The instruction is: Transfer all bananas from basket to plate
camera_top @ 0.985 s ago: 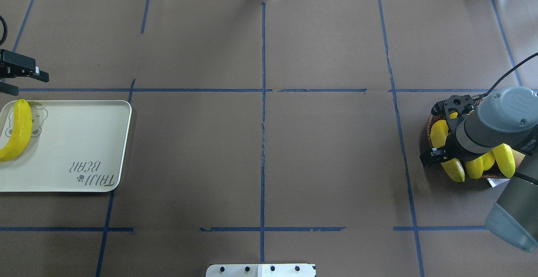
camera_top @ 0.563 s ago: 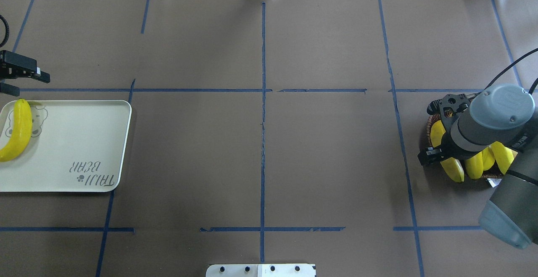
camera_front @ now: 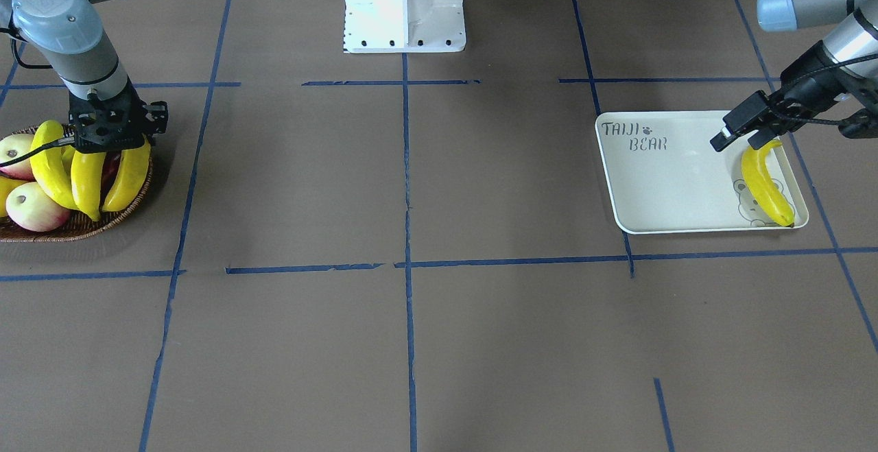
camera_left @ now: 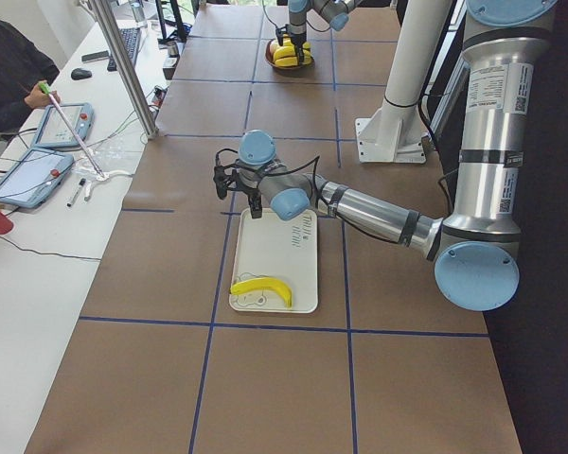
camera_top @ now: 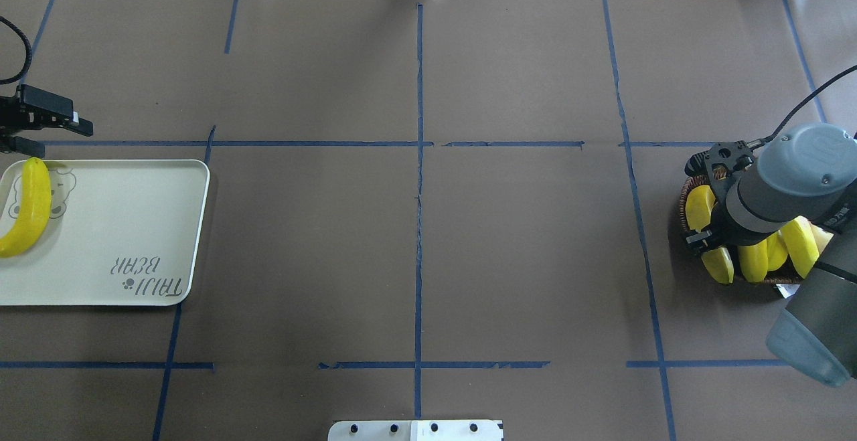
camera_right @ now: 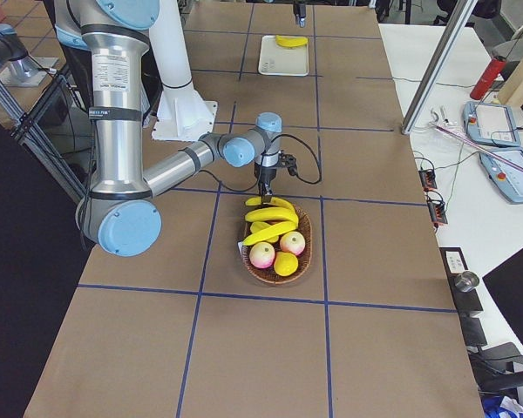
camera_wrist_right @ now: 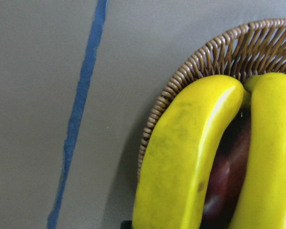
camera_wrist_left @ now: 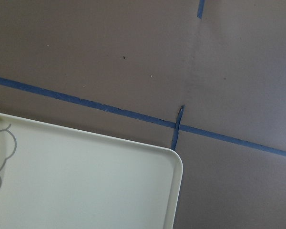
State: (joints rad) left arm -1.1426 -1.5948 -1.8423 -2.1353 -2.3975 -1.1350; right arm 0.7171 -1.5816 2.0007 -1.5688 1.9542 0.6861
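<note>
We see three bananas (camera_front: 86,171) in the basket (camera_front: 68,231) w/ other fruit (camera_front: 34,212), at the desk's (camera_front: 411,184) robot-right end. Right hand (camera_front: 113,138) hangs directly over them; can't tell if it's spread or pressed together. One banana (camera_front: 765,184) lies on the plate (camera_front: 658,184), across the bear drawing. Left hand (camera_front: 739,138) hovers by that banana's end, spread, empty.

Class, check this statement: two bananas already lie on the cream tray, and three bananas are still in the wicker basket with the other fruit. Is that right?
Not quite. Only one banana lies on the cream tray, not two; the exterior front-facing view shows it on the bear drawing. The rest stands: three bananas are still in the wicker basket with the other fruit.
</note>
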